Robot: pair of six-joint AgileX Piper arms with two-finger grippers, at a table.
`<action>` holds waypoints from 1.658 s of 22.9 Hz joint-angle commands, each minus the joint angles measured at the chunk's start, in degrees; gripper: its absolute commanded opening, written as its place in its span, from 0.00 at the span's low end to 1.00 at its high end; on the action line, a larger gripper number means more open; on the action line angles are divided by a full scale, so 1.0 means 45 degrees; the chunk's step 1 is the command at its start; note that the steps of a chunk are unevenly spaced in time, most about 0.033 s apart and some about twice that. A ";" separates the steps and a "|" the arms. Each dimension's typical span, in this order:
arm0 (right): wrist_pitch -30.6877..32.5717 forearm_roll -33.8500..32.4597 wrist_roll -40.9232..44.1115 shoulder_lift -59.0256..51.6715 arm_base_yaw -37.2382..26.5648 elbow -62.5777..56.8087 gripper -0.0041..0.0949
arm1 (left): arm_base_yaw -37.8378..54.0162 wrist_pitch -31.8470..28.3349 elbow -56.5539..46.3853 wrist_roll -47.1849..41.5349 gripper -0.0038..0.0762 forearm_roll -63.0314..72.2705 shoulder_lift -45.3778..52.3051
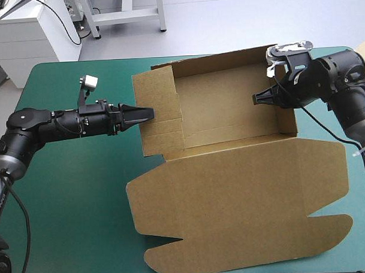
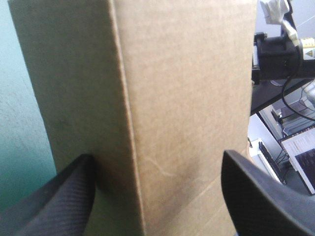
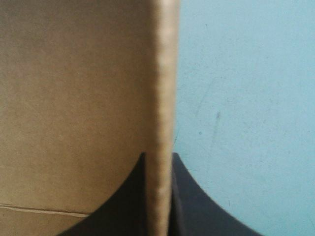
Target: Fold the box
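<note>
Overall: the box (image 1: 230, 120) lies from mid-table toward the right edge of the teal-green table (image 1: 71, 200), partly formed.
Left gripper (image 1: 147, 114): reaches in from the left edge, black fingers spread wide. Brown board fills the gap between them; contact cannot be told.
Left wall (image 1: 160, 110): raised and creased, standing between the left gripper and the tray.
Tray (image 1: 229, 87): open-topped, toward the far edge, bare board floor showing.
Lid (image 1: 233, 212): flat, reaching the near edge.
Right wall (image 1: 287, 118): upright.
Right gripper (image 1: 257, 99): near the far right corner, all but closed, pinching the right wall's edge.
</note>
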State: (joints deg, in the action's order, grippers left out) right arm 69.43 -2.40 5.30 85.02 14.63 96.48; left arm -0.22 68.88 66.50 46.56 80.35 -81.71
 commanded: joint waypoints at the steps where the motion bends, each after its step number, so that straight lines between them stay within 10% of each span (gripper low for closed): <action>1: -0.0543 0.0062 0.0155 -0.0441 0.0032 0.0334 0.04 | -0.0069 0.0840 0.0409 -0.0141 0.69 0.1253 0.0460; 10: -0.0890 -0.2312 0.1821 -0.0441 0.1489 0.0334 0.04 | -0.0069 0.0152 0.0414 -0.1312 0.69 0.0065 0.0575; 22: -0.1195 -0.3031 0.2421 -0.0441 0.3149 0.1246 0.04 | -0.3940 -0.7664 0.0414 -0.4529 0.69 -0.4879 0.1702; 38: -0.0549 -0.5437 0.3794 -0.0441 0.5075 0.1361 0.04 | -0.4029 -0.7947 0.0414 -0.3117 0.59 -0.3535 0.1364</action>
State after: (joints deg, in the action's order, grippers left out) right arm 71.50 -28.82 22.44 85.05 36.50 100.42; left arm -17.86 33.48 66.44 28.60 55.94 -77.15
